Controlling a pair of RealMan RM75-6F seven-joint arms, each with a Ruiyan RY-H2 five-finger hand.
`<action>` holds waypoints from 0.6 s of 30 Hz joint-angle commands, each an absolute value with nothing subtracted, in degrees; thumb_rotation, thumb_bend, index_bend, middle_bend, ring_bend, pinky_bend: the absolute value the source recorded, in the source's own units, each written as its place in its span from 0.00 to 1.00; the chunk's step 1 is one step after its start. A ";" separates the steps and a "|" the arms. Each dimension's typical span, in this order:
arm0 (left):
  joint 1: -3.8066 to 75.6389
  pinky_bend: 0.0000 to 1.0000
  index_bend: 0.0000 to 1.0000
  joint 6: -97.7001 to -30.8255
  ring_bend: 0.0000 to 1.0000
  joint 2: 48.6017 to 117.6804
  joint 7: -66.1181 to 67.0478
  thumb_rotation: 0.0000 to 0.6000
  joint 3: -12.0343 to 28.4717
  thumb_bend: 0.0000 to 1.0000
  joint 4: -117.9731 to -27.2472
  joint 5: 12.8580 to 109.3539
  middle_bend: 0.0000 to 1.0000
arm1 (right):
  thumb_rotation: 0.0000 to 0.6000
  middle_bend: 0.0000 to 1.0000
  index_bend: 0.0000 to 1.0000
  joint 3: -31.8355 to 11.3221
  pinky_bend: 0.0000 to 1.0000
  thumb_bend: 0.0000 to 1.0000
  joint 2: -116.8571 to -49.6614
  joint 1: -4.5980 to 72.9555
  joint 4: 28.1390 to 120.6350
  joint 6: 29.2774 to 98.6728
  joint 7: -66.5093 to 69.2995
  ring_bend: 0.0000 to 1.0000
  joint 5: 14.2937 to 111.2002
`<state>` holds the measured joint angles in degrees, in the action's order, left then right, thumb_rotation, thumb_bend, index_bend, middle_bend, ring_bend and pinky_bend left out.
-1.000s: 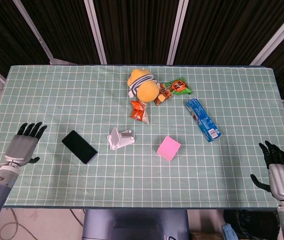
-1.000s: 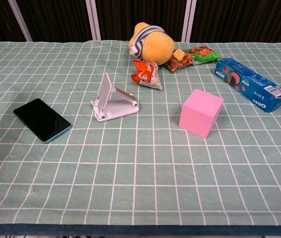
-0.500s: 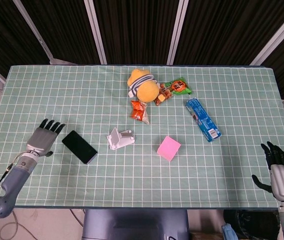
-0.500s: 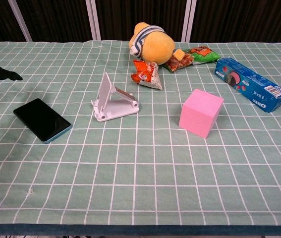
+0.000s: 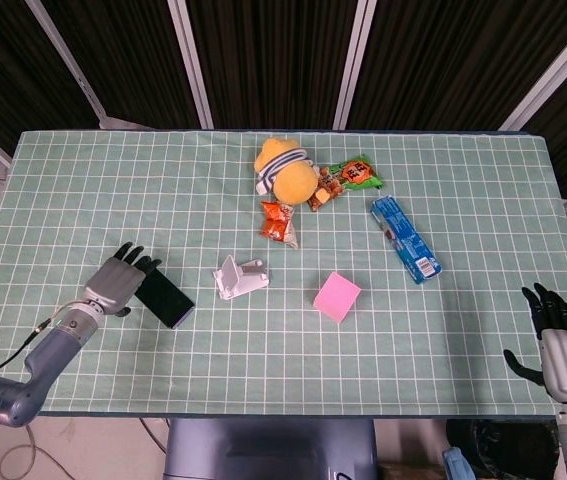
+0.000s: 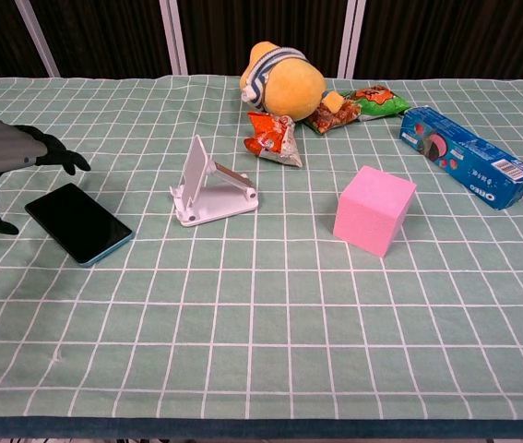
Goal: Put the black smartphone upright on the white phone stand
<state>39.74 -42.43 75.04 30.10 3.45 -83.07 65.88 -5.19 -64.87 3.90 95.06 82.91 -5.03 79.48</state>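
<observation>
black smartphone point(image 5: 164, 297) flat, left hand point(image 5: 119, 282) fingers point(image 6: 56, 156) spread above its far end

The left hand point(image 5: 121, 282) has travelled rightward across the desk point(image 5: 83, 200), from near the left edge to the black smartphone point(image 5: 164, 298). In the head view its spread fingers now overlap the phone's left end, where a second ago a clear gap lay between them. The chest view, which first showed no hand at all and then only fingertips at the border, now shows the hand point(image 6: 3, 152) poised above the phone's point(image 6: 78, 222) far-left corner, thumb hanging down beside it.
</observation>
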 commanded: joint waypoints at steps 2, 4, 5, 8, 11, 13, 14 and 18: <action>40.76 0.00 0.10 -41.34 0.00 75.73 30.80 1.00 2.84 0.14 -82.56 65.17 0.16 | 1.00 0.00 0.00 -5.19 0.12 0.34 -64.83 3.89 95.08 82.88 -4.93 0.00 79.48; 41.32 0.00 0.10 -40.64 0.00 76.18 31.02 1.00 2.59 0.14 -82.20 64.40 0.16 | 1.00 0.00 0.00 -5.20 0.12 0.34 -64.81 3.88 95.08 82.87 -4.89 0.00 79.47; 41.57 0.00 0.10 -40.45 0.00 76.51 31.19 1.00 2.46 0.14 -81.98 64.08 0.16 | 1.00 0.00 0.00 -5.19 0.12 0.34 -64.81 3.87 95.07 82.86 -4.87 0.00 79.47; 42.05 0.00 0.10 -40.25 0.00 77.29 31.40 1.00 2.17 0.14 -81.71 63.32 0.16 | 1.00 0.00 0.00 -5.19 0.12 0.34 -64.80 3.85 95.07 82.87 -4.85 0.00 79.45; 42.62 0.00 0.10 -40.15 0.00 78.04 32.01 1.00 1.67 0.14 -81.29 62.89 0.16 | 1.00 0.00 0.00 -5.19 0.12 0.34 -64.79 3.81 95.07 82.89 -4.81 0.00 79.43; 42.84 0.00 0.10 -40.29 0.00 78.43 32.15 1.00 1.54 0.14 -81.09 62.64 0.16 | 1.00 0.00 0.00 -5.19 0.12 0.34 -64.80 3.79 95.04 82.90 -4.79 0.00 79.44; 42.93 0.00 0.10 -40.48 0.00 78.66 32.13 1.00 1.50 0.14 -81.00 62.57 0.16 | 1.00 0.00 0.00 -5.18 0.12 0.34 -64.81 3.77 95.02 82.91 -4.77 0.00 79.44; 43.22 0.00 0.10 -41.10 0.00 79.24 31.79 1.00 1.47 0.14 -80.84 62.70 0.16 | 1.00 0.00 0.00 -5.19 0.12 0.34 -64.82 3.75 95.00 82.93 -4.79 0.00 79.42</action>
<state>43.18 -41.08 79.21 31.81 1.49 -80.86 62.68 -5.19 -64.82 3.75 95.00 82.94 -4.79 79.42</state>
